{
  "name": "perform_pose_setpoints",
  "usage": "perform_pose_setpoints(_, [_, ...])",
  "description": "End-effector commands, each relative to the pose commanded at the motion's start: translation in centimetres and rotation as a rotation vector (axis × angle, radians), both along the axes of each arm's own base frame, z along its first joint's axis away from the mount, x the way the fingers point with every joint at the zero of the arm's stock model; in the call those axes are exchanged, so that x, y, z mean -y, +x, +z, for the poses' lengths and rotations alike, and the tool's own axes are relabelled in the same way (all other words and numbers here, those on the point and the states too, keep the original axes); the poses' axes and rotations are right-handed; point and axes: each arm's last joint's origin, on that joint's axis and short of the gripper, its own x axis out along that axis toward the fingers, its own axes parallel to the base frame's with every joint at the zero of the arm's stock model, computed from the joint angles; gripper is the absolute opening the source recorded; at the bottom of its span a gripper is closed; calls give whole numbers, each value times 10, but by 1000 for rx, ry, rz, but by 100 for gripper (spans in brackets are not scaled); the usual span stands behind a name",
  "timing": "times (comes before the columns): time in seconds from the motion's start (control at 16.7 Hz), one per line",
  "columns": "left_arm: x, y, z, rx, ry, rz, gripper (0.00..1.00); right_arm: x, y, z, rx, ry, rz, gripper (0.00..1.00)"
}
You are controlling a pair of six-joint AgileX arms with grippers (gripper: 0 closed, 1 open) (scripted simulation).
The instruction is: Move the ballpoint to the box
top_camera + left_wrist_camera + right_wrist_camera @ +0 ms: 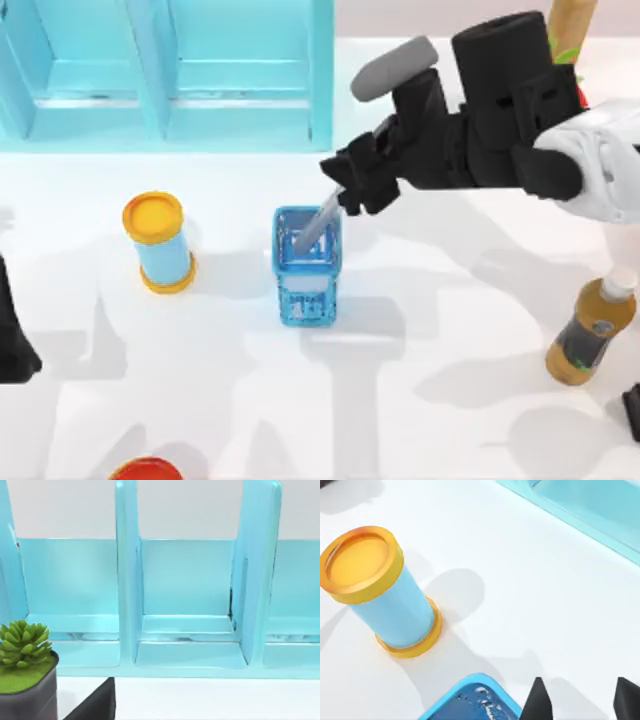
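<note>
Leaning in the blue holder (306, 290), ballpoint (322, 219) meets right gripper (352, 192).

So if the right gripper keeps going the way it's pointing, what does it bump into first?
Probably the blue square holder. The right gripper points down-left at its rim, where the ballpoint leans. Depth is hard to judge.

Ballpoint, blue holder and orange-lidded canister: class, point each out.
ballpoint (322, 222), top view, silver-grey lower half.
blue holder (306, 297), top view, front wall.
orange-lidded canister (360, 560), right wrist view, lid top.
</note>
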Motion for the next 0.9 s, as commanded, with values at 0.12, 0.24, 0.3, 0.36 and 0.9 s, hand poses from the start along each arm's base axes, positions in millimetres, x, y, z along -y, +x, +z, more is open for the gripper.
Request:
perform_pose_setpoints(0.12, [0,0,0,0,0,0,100,30,-3,31,-5,1,3,0])
perform_pose_setpoints(0.24, [0,0,0,0,0,0,100,57,-10,57,1,9,3,0])
perform_pose_setpoints(0.3, [0,0,0,0,0,0,100,67,-13,67,7,14,2,0])
perform_pose_setpoints(0.36, [0,0,0,0,0,0,100,75,-16,74,13,17,0,0])
perform_pose_setpoints(0.9, [0,0,0,0,0,0,100,102,-10,84,23,-32,-46,0])
